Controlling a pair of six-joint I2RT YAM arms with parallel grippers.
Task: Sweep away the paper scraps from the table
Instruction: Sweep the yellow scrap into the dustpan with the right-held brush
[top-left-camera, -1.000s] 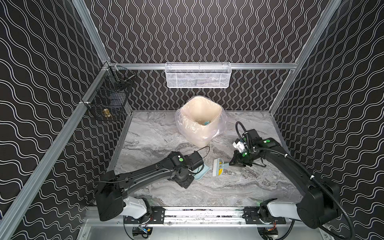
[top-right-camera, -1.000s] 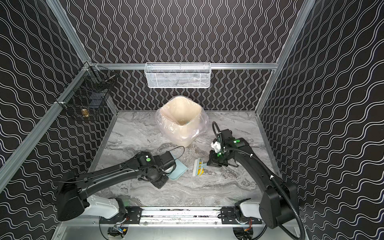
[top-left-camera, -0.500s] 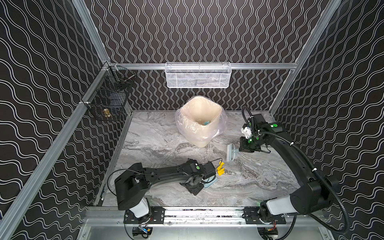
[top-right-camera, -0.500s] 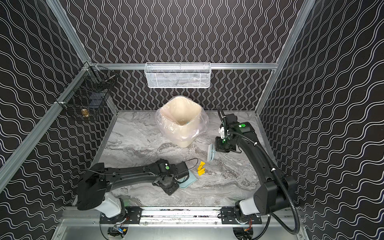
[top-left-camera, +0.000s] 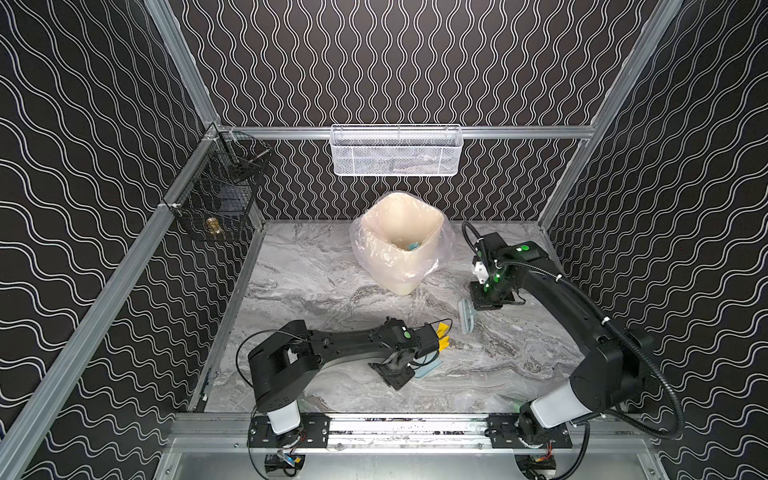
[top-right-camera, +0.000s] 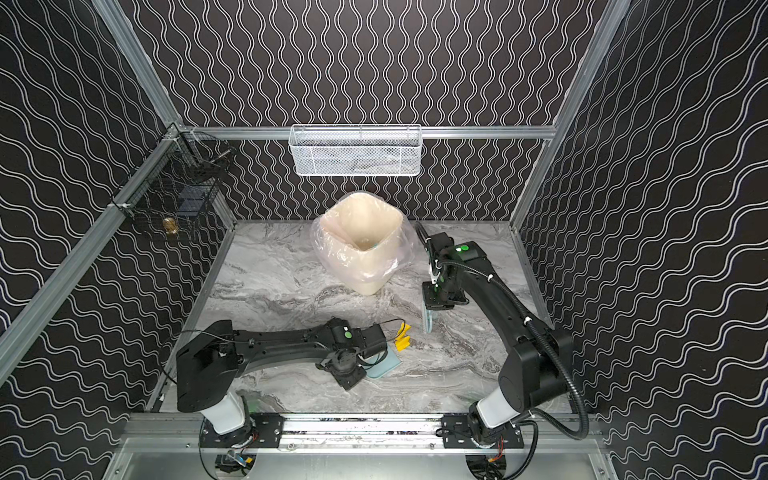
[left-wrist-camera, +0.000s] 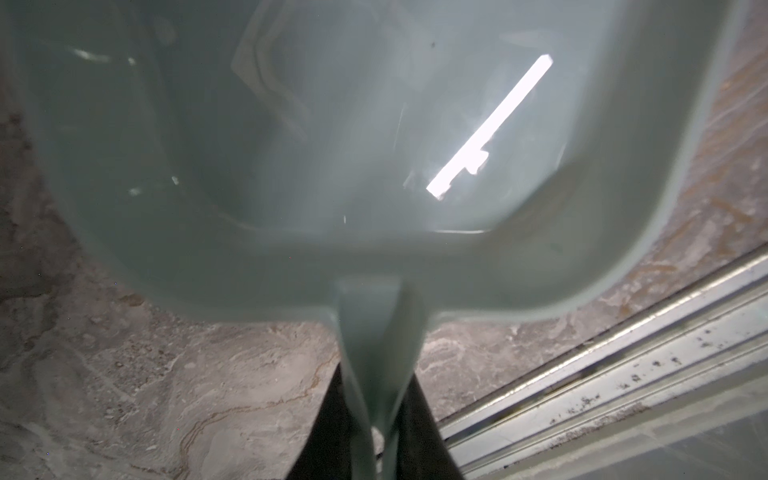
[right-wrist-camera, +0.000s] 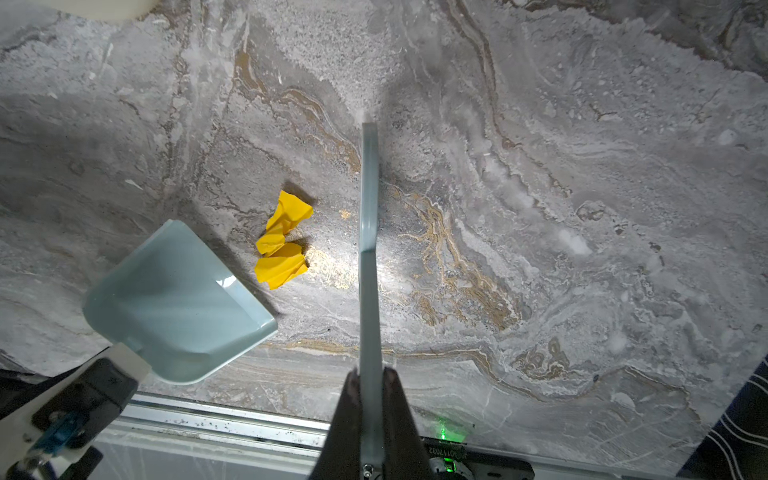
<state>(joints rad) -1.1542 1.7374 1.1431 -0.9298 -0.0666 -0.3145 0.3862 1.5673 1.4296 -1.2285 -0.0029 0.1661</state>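
Observation:
Two crumpled yellow paper scraps (top-left-camera: 443, 336) (top-right-camera: 402, 337) (right-wrist-camera: 282, 243) lie on the marble table (top-left-camera: 311, 282) near its middle front. My left gripper (left-wrist-camera: 376, 419) is shut on the handle of the pale blue dustpan (top-left-camera: 428, 368) (top-right-camera: 384, 363) (right-wrist-camera: 174, 299), which sits just in front of and to the left of the scraps without touching them. My right gripper (right-wrist-camera: 370, 399) (top-left-camera: 484, 303) is shut on the pale blue brush (top-left-camera: 467, 318) (right-wrist-camera: 369, 249), held edge-on just to the right of the scraps. The dustpan's inside (left-wrist-camera: 291, 145) shows no scraps.
A cream bin with a clear plastic liner (top-left-camera: 401, 241) stands at the back middle, a light blue bit inside it. A white wire basket (top-left-camera: 397, 151) hangs on the back wall and a black one (top-left-camera: 220, 199) on the left. The aluminium front rail (top-left-camera: 395, 428) lies close in front of the dustpan.
The brush drew back from the scraps toward the right rear, then came a little forward. The left arm swung the dustpan from the scraps' left to their front. The scraps stayed put.

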